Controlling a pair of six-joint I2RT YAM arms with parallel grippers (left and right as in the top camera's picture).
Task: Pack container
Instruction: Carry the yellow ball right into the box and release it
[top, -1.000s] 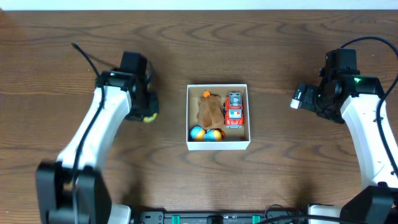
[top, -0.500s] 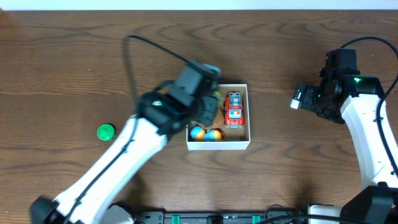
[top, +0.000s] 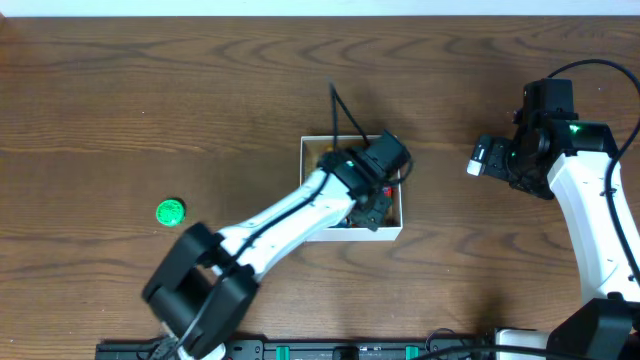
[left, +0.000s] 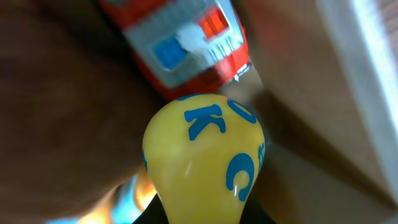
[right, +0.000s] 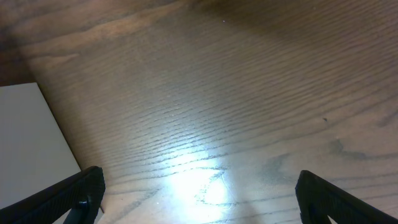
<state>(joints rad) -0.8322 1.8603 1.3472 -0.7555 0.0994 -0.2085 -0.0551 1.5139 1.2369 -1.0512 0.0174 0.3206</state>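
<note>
The container (top: 385, 233) is a small white box with a tan inside, at the table's middle. My left gripper (top: 372, 205) hangs over its right half and hides most of what lies in it. In the left wrist view the gripper (left: 205, 216) is shut on a yellow bulb-shaped toy (left: 202, 155) with blue letters, held just above a red toy truck (left: 180, 43) on the tan floor (left: 292, 99). Blurred blue and orange shapes (left: 127, 196) lie at the lower left. My right gripper (top: 490, 158) is open and empty over bare wood, right of the container (right: 199, 199).
A small green disc (top: 171, 211) lies on the wood far left of the container. A white flat surface (right: 31, 143) shows at the left edge of the right wrist view. The left arm (top: 270, 225) crosses the container's front left corner.
My left arm has swung from the table's left side, near the green disc, over to the container, carrying the yellow toy. The right arm has not moved.
</note>
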